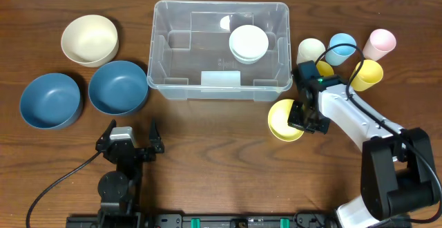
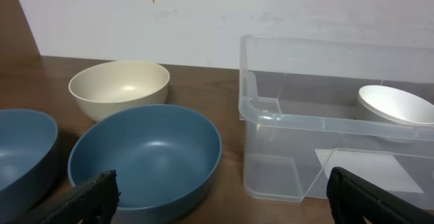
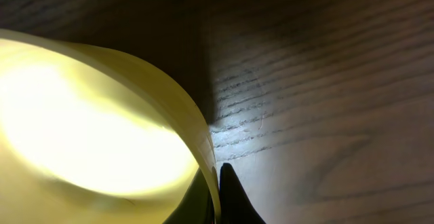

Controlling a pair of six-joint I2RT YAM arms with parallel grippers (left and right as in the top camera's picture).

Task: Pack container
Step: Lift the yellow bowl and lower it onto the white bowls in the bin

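Observation:
The clear plastic container (image 1: pixel 219 48) stands at the top centre of the table with a small white bowl (image 1: pixel 248 43) inside at its right; both also show in the left wrist view, the container (image 2: pixel 271 112) and the white bowl (image 2: pixel 400 105). My right gripper (image 1: pixel 302 115) is shut on the rim of a small yellow bowl (image 1: pixel 283 120), just in front of the container's front right corner; the right wrist view shows the yellow bowl (image 3: pixel 102 136) with its wall pinched between the fingers (image 3: pixel 218 190). My left gripper (image 1: pixel 129 139) is open and empty near the front edge.
Two blue bowls (image 1: pixel 50 100) (image 1: pixel 118 86) and a cream bowl (image 1: pixel 89 39) sit left of the container. Several cups, cream (image 1: pixel 310 50), blue (image 1: pixel 342 46), pink (image 1: pixel 380 43) and yellow (image 1: pixel 367 73), stand to its right behind my right arm.

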